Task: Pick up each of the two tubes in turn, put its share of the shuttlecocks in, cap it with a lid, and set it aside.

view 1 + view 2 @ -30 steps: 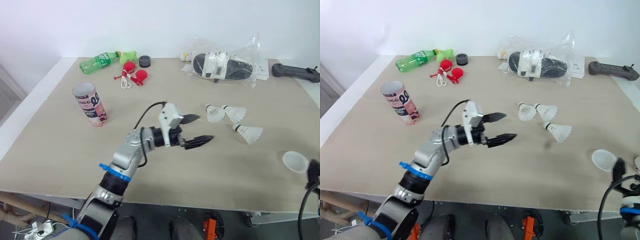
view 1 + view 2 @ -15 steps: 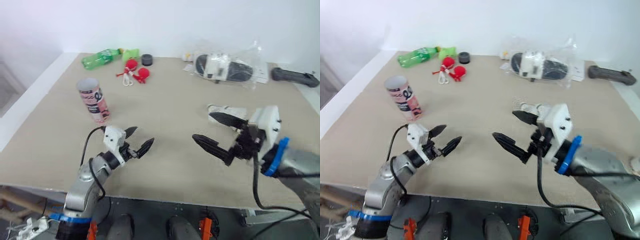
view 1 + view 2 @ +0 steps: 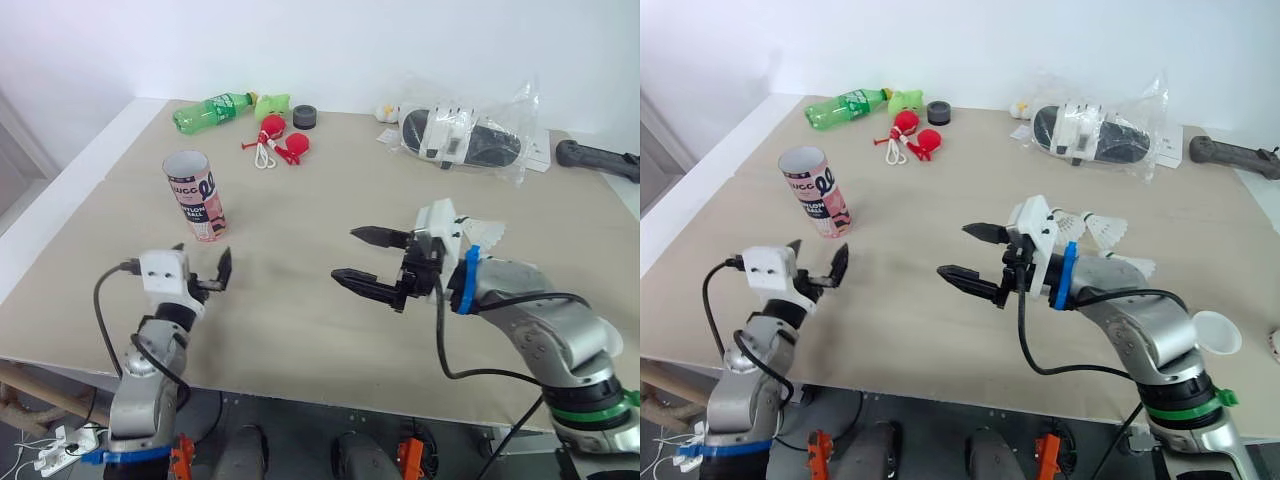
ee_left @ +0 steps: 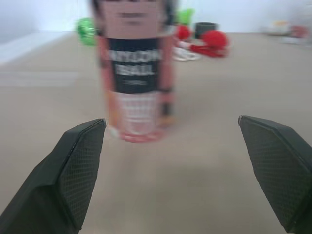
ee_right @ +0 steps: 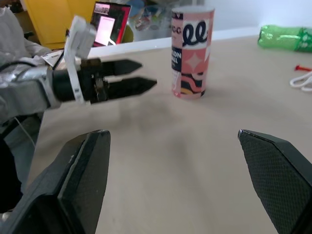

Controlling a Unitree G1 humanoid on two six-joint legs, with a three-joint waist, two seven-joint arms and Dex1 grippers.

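Since a second ago the left gripper (image 3: 203,256) has withdrawn from mid-table (image 3: 330,190) to the near left, and the right gripper (image 3: 345,253) has swung in to the centre. Both stand spread wide and empty. The left gripper appears lined up for a grasp. The tube (image 3: 195,195) stands upright, mouth up for loading, just beyond it and untouched. Shuttlecocks (image 3: 1105,228) lie right of the right gripper, and a lid (image 3: 1218,333) sits at the near right.

Upright tube (image 3: 195,195) stands just beyond the spread left tool (image 3: 203,262)
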